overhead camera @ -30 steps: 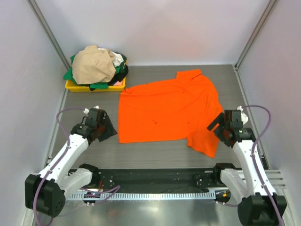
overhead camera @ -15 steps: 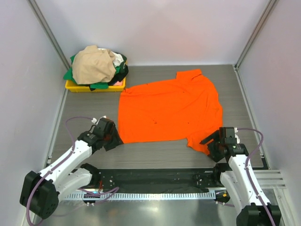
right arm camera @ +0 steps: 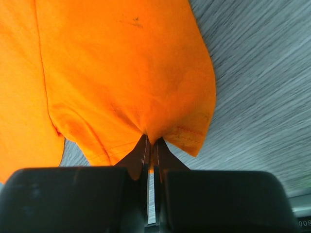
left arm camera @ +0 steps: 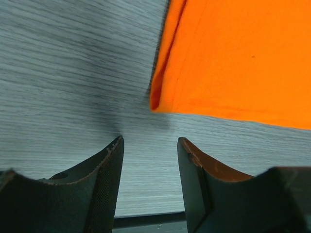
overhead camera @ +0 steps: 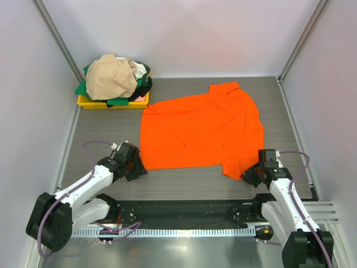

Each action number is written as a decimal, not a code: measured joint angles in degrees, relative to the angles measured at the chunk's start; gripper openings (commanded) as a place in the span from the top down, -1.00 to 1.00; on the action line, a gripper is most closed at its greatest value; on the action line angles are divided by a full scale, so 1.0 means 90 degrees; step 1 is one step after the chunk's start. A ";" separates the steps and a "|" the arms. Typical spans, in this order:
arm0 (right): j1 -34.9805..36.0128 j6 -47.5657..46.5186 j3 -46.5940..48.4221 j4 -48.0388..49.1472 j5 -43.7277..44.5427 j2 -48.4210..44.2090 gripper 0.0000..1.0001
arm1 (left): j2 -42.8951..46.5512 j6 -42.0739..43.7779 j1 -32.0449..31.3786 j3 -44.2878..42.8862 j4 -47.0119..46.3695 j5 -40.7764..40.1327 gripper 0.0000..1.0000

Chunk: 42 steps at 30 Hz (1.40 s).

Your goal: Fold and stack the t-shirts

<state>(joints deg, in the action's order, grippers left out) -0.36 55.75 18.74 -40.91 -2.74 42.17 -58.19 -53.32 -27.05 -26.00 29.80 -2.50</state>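
An orange t-shirt [overhead camera: 201,131] lies spread flat in the middle of the table. My right gripper [overhead camera: 250,176] is shut on the hem of its near right sleeve [right arm camera: 160,97], the cloth pinched between the fingertips. My left gripper [overhead camera: 139,167] is open, low over the table just short of the shirt's near left corner [left arm camera: 158,99]; nothing sits between its fingers [left arm camera: 109,165]. More t-shirts, a beige one [overhead camera: 110,77] on top of dark green, white and black ones, are heaped at the back left.
The heap of shirts sits in a yellow bin [overhead camera: 92,103] by the back left wall. Grey walls enclose the table on three sides. A black rail [overhead camera: 184,211] runs along the near edge between the arm bases.
The right gripper dropped toward the near edge onto the sleeve and closed on it. The left gripper moved down and right to the shirt's near left corner, staying open.
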 measured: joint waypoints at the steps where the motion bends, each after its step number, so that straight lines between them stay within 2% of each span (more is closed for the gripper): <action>1: 0.0000 -0.0017 0.0000 0.0010 0.0000 0.0002 0.98 | -0.0075 -0.0012 0.0000 0.0015 -0.0056 -0.0007 -0.01; 5: 0.0002 -0.0107 0.0000 0.0010 -0.0012 -0.0007 0.98 | -0.0287 -0.0061 -0.0002 -0.0024 -0.0384 -0.0070 -0.01; 8: 0.0002 -0.0204 0.0002 -0.0002 -0.0022 -0.0066 0.98 | -0.0510 -0.0090 -0.0012 -0.0095 -0.0648 -0.0143 0.07; 9: 0.0002 -0.0221 0.0007 -0.0012 -0.0024 -0.0092 0.98 | -0.0622 -0.0100 -0.0012 -0.0129 -0.0746 -0.0165 0.21; 11: 0.0002 -0.0260 0.0044 -0.0056 -0.0024 -0.0124 0.98 | -0.0889 -0.0146 -0.0012 -0.0214 -0.0920 -0.0194 0.34; 12: 0.0002 -0.0279 0.0073 -0.0075 -0.0024 -0.0131 0.98 | -0.1015 -0.0180 -0.0012 -0.0270 -0.1018 -0.0197 0.56; 14: 0.0002 -0.0330 0.0155 -0.0121 -0.0024 -0.0146 0.98 | -0.1246 -0.0221 -0.0012 -0.0318 -0.1239 -0.0214 0.80; 15: 0.0002 -0.0347 0.0206 -0.0153 -0.0022 -0.0153 0.98 | -0.1316 -0.0221 -0.0012 -0.0335 -0.1302 -0.0216 0.99; 19: 0.0002 -0.0418 0.0510 -0.0376 0.0012 -0.0362 0.98 | -0.1309 -0.0202 -0.0015 -0.0350 -0.1290 -0.0233 0.99; 23: 0.0002 -0.0529 0.1015 -0.0770 0.0107 -0.0656 0.98 | -0.0777 -0.0192 -0.0024 -0.0442 -0.0580 -0.0350 0.99; 28: 0.0002 -0.0692 0.1809 -0.0913 0.0143 -0.0452 0.98 | -0.0097 -0.0114 -0.0022 -0.1132 0.0090 -0.0554 0.99; 36: 0.0002 -0.1171 0.2832 -0.0449 0.0148 0.1239 0.97 | -0.1013 0.0044 0.0170 -0.1683 0.0104 -0.0430 0.99; 42: 0.0002 -0.1564 0.3806 -0.0097 0.0158 0.2504 0.97 | -0.1693 0.0262 0.0673 -0.2363 0.0143 -0.0248 1.00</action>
<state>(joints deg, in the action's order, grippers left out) -0.34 41.67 52.99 -41.78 -1.32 64.71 -73.43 -50.96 -20.99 -47.27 31.09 -4.73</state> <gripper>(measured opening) 0.057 0.008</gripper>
